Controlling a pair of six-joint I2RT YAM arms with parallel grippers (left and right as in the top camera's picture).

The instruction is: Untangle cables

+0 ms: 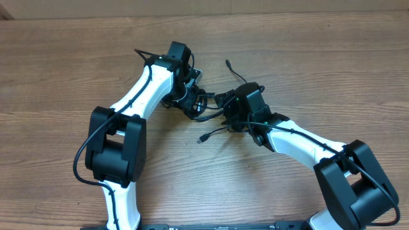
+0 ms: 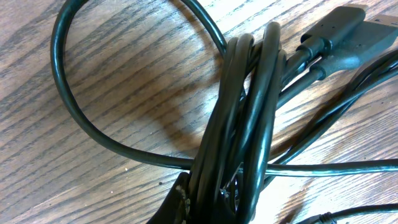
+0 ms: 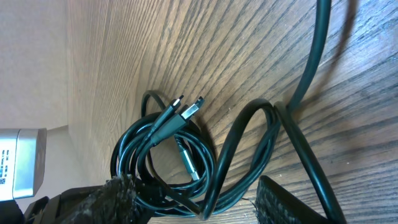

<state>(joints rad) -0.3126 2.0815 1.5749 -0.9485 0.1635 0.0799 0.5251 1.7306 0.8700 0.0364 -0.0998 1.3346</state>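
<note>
Wooden table [image 1: 307, 57], black cables [image 1: 206, 112] heaped at centre between the two arms. Left gripper [image 2: 204, 202] pressed together, pinching a doubled bundle of the cords. Right gripper [image 3: 196, 202] spread wide, straddling a coiled loop that the left gripper holds up off the wood. One silver-tipped plug [image 1: 201, 138] trails loose toward the near edge

- Overhead, the cables [image 1: 203, 107] sit largely under the left hand [image 1: 190, 101] and right hand [image 1: 225, 114]. Their crossings and both hands' fingertips are covered.
- The loose plug [image 1: 202, 138] on the counter [image 1: 307, 57] is too small to tell its type.
- Left wrist view: the loop [image 2: 57, 59] and grey plugs [image 2: 348, 37] run off the top edge, and the cables leave at the bottom.
- Right wrist view: the finger pads [image 3: 112, 202] are cut by the bottom edge. One strand [image 3: 315, 50] blurs toward the top, and a grey box [image 3: 22, 163] at the left edge carries unreadable print.
</note>
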